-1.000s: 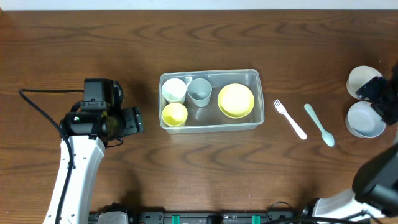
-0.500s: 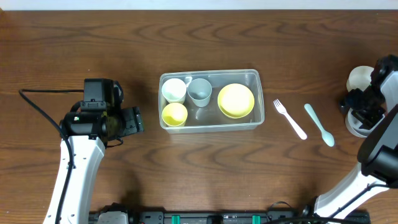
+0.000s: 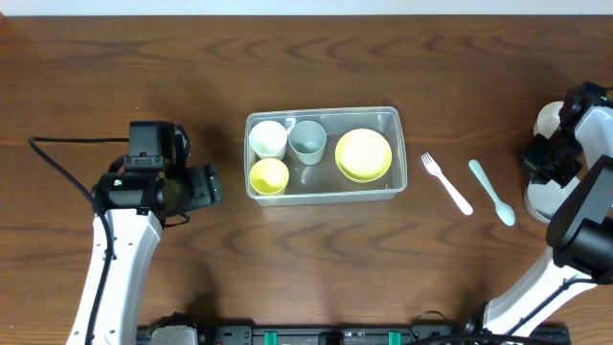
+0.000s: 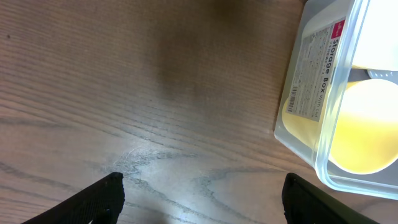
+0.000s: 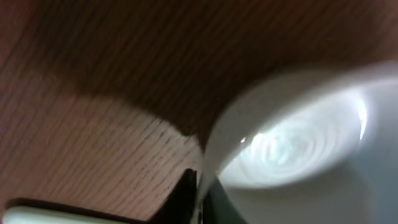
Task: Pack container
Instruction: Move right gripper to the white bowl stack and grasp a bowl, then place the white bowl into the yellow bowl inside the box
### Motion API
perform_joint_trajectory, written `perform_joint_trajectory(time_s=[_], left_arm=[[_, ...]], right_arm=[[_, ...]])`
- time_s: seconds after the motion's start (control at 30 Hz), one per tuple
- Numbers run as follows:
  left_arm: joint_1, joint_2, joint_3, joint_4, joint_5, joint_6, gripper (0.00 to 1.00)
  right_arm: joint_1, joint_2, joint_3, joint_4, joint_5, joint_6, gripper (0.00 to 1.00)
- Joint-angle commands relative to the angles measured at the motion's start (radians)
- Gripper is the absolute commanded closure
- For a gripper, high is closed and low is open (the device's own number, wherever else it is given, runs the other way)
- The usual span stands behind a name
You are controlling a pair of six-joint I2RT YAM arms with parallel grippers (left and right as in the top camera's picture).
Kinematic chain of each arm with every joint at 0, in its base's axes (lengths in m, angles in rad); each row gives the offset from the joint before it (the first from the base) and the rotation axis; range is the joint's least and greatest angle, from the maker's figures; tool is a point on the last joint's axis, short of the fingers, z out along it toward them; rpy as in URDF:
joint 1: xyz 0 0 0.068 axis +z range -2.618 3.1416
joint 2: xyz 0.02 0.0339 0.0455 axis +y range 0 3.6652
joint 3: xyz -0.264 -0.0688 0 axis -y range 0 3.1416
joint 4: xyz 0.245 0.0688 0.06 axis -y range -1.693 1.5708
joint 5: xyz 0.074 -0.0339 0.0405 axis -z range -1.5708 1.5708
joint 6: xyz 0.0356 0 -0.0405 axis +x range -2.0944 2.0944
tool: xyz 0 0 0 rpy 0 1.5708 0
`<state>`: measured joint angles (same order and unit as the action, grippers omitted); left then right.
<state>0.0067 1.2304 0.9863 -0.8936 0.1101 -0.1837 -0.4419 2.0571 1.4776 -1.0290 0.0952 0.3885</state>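
The clear container point(image 3: 391, 117) sits mid-table and holds a white cup point(image 3: 267, 138), a grey cup point(image 3: 307, 140), a yellow cup point(image 3: 269, 175) and a yellow bowl point(image 3: 363, 154). Its labelled wall point(image 4: 309, 81) shows at the right of the left wrist view. My left gripper point(image 3: 207, 185) point(image 4: 202, 199) hovers open over bare wood to its left, holding nothing. At the far right, my right gripper point(image 3: 553, 163) point(image 5: 200, 196) is shut on the rim of a white bowl point(image 3: 538, 197) point(image 5: 298, 149).
A white fork point(image 3: 447, 183) and a pale blue spoon point(image 3: 491, 192) lie on the table between the container and the right arm. A second white bowl point(image 3: 547, 119) stands just behind the right gripper, near the table's right edge.
My right gripper came down onto the white bowl's rim and closed on it. The left arm and the container's contents have not moved.
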Motion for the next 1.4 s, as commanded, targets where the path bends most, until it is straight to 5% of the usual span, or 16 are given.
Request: perform_joint_trajectory(time_s=[0.0,0.4,0.67,0.97,1.37], left_arm=[[0.006,-0.002,-0.002,-0.006,0.011,-0.009,0.19],[0.006,-0.002,-0.002,-0.007,0.011,-0.009,0.19],[0.006,-0.002,-0.002,-0.01,0.01,-0.009,0.18],[0.006,-0.002,-0.002,-0.01,0.01,-0.009,0.19],[0.006,-0.002,-0.002,-0.01,0.01,-0.009,0.19]], right_arm=[[0.02,-0.002,0.003,-0.004,-0.002,-0.002,0.99],[0.141,-0.277,0.087,-0.021,-0.162,-0.188,0.99],[0.47,-0.485,0.097,0.021,-0.238,-0.451,0.99],[0.882,-0.413,0.089,0.014,-0.115,-0.551,0.99],[0.99,-0.197,0.089,0.022,-0.099,-0.494,0.99]])
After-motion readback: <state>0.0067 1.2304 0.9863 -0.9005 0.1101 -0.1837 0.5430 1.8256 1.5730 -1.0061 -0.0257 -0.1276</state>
